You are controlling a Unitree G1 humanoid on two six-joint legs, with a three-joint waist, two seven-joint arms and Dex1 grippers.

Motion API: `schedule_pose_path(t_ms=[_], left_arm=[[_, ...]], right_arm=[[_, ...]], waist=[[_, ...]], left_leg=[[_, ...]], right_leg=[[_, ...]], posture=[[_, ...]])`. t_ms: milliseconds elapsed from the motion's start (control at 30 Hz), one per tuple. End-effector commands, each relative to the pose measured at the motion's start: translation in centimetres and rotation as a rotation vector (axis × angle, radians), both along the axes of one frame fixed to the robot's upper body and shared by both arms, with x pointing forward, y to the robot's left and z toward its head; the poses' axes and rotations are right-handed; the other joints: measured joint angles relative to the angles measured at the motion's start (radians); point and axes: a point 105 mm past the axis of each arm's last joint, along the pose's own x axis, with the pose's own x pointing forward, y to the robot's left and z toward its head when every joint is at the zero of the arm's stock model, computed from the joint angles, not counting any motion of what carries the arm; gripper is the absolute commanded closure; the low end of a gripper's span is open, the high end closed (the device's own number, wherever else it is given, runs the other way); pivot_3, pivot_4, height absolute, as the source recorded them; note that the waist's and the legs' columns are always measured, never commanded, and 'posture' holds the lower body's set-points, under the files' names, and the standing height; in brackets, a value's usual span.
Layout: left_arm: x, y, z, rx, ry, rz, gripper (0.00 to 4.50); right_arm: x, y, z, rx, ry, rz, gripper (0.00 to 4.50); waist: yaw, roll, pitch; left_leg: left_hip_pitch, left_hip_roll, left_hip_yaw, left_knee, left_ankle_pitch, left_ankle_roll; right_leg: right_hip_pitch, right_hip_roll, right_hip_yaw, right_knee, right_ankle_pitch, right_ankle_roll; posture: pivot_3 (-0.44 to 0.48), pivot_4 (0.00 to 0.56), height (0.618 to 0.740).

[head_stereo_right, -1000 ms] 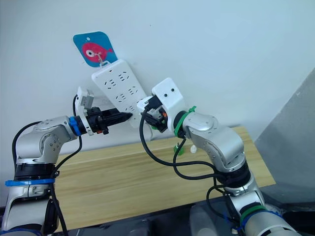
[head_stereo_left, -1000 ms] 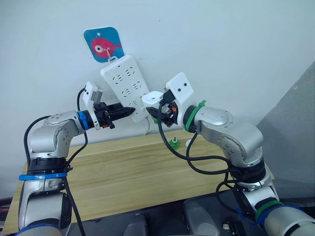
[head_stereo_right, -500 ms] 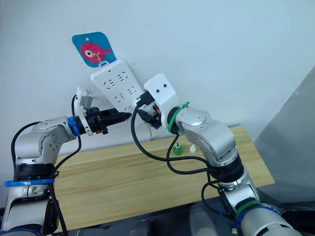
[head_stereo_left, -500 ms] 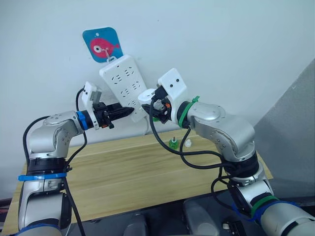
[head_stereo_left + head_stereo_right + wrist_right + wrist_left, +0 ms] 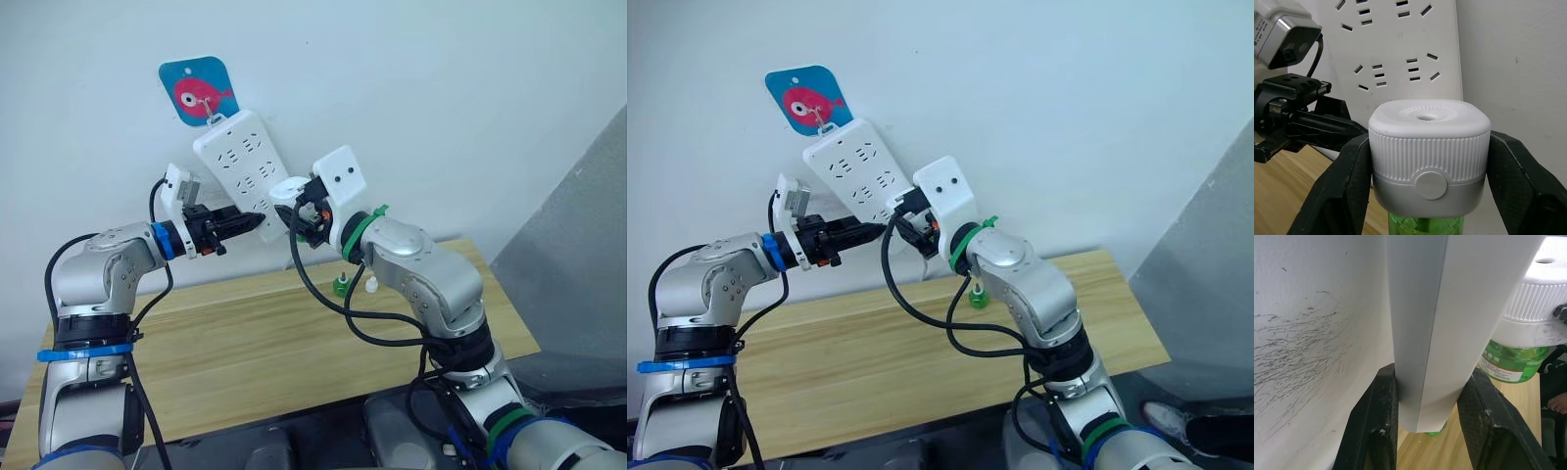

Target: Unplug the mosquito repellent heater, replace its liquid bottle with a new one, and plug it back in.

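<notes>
The mosquito repellent heater [image 5: 1427, 147] is a white ribbed cap with a round vent hole, and a green liquid bottle [image 5: 1425, 226] is screwed in under it. My right gripper [image 5: 1428, 142] is shut on its two sides. It holds the heater [image 5: 289, 190] up close to the lower sockets of the white power strip [image 5: 243, 162] hanging on the wall. The prongs are hidden. My left gripper [image 5: 1432, 374] is shut on the strip's lower end [image 5: 1440, 333], one black finger [image 5: 1382, 426] on each side.
On the wooden table [image 5: 245, 343] below stand another small green bottle [image 5: 340, 285] and a small white cap [image 5: 371, 285]. The strip hangs from a blue fish hook plate [image 5: 199, 93]. A grey panel [image 5: 578, 245] rises at the right.
My right arm has carried the heater slightly left, closer to the strip's sockets. My left gripper has kept its hold on the strip's lower end.
</notes>
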Motion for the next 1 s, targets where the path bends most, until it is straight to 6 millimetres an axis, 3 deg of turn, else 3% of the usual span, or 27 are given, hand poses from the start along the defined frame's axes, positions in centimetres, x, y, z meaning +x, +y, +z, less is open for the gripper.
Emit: schedule_pose_path(t_ms=[33, 200, 567, 967, 1000], left_arm=[[-1.4, -3.5, 2.7, -0.041, -0.098, -0.201, 3.21], [-1.4, -3.6, 3.1, -0.064, -0.094, -0.198, 3.21], [-1.6, -3.8, 3.5, -0.095, -0.078, -0.202, 3.21], [-1.5, -3.5, 3.5, -0.084, -0.085, -0.185, 3.21], [-1.4, -3.3, 3.4, -0.075, -0.087, -0.176, 3.21]], right_arm=[[-0.2, 1.5, 1.0, 0.019, -0.062, 0.064, 1.56], [0.4, 1.7, 1.1, 0.008, -0.075, 0.078, 1.56], [-0.2, 2.9, -0.4, -0.006, -0.069, 0.099, 1.56], [-0.1, 3.5, 0.1, 0.04, -0.037, 0.141, 1.56], [0.0, 3.3, 0.3, 0.05, -0.038, 0.132, 1.21]], waist=[[-0.001, 0.0, 0.0], [-0.004, 0.0, 0.0], [-0.006, 0.0, 0.0], [-0.006, 0.0, 0.0], [-0.005, 0.0, 0.0]], left_leg=[[0.0, 0.0, 0.0, 0.0, 0.0, 0.0], [0.002, 0.001, 0.0, 0.0, 0.0, 0.0], [0.006, 0.002, 0.0, 0.0, 0.001, -0.002], [0.006, 0.003, 0.0, 0.0, 0.003, -0.005], [0.006, 0.003, -0.001, 0.0, 0.003, -0.005]], right_leg=[[0.0, 0.0, 0.0, 0.001, 0.0, 0.0], [0.0, 0.002, 0.001, 0.003, 0.0, 0.0], [0.0, 0.004, 0.001, 0.009, -0.001, 0.001], [0.0, 0.005, 0.001, 0.009, -0.001, 0.001], [0.0, 0.005, 0.001, 0.009, -0.001, 0.001]], posture=[[-0.237, 0.126, 0.74], [-0.237, 0.126, 0.74], [-0.225, 0.125, 0.74], [-0.216, 0.121, 0.74], [-0.216, 0.121, 0.74]])
